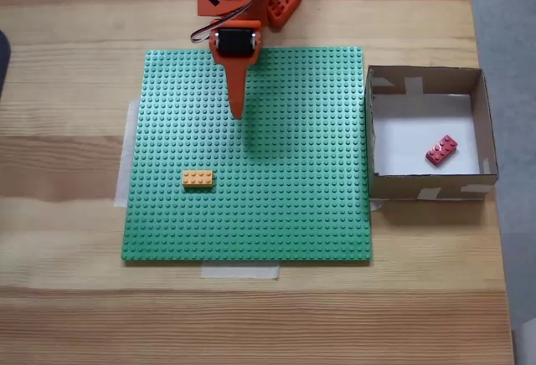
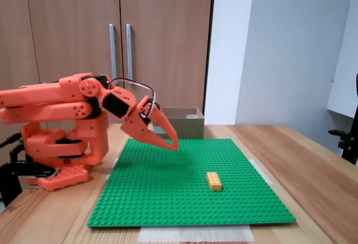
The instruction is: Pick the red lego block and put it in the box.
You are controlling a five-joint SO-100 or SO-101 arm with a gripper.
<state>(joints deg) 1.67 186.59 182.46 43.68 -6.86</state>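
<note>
The red block (image 1: 441, 150) lies tilted on the white floor of the box (image 1: 425, 187), toward its right wall in a fixed view; the box sits on the worktop (image 1: 67, 147) just beside the right edge of the green baseplate (image 1: 293, 197), and shows in a fixed view as a brown wall (image 2: 182, 122) behind the plate's far edge; a yellow brick (image 1: 198, 179) rests flat on the baseplate toward its lower left in a fixed view, well apart from the box, and appears near the plate's front right in a fixed view (image 2: 213, 181); the gripper (image 1: 237, 112) hangs above the upper middle of the plate, its jaws brought together to a single point and holding nothing; seen from the side (image 2: 172, 143), the tip slants down close above the studs, the orange arm (image 2: 61, 101) folded back over its base at the left; pale tape strips (image 1: 239, 270) edge the baseplate.
</note>
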